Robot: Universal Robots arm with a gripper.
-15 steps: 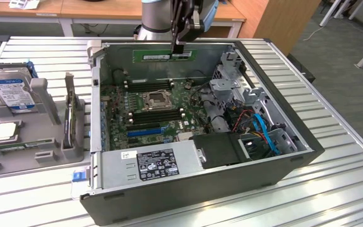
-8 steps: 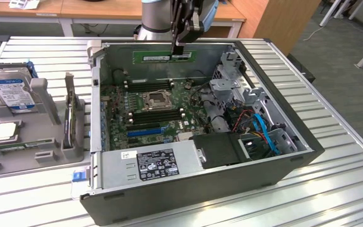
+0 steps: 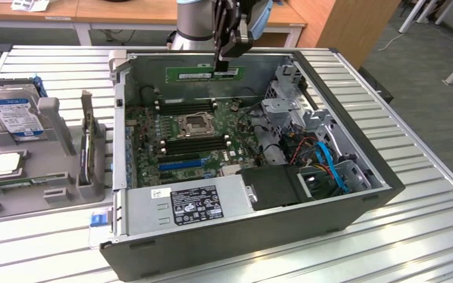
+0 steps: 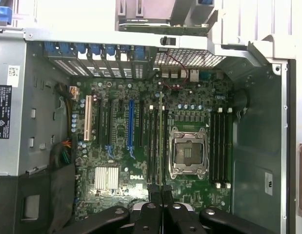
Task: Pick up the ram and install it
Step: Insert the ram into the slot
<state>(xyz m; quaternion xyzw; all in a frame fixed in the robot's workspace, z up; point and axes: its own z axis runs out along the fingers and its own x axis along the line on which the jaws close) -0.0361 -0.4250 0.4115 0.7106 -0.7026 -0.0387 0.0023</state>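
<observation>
Gripper (image 3: pixel 225 68), jaws closed on the ram (image 3: pixel 191 74), is holding the stick level over the motherboard (image 3: pixel 210 150) inside the open computer case (image 3: pixel 353 194). Memory slots (image 3: pixel 183 106) and processor socket (image 3: pixel 195 124) are lying beneath, with the drive cage (image 3: pixel 289 112) crowding the exterior view's right.

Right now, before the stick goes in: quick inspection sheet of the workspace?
Surface: ribbed silver metal table, carrying an open dark grey computer case and a grey plastic parts holder.
Job's things: long thin green ram stick, held level over the case's far end; black memory slots beside the socket look empty.
Clutter: boxy silver hard drive with blue label and square silver processor chip in the holder.
Claw: black claw, shut on the ram stick.
Cables: blue cables inside the case, at the exterior view's right.
Surroundings: wooden desks behind the table.
</observation>
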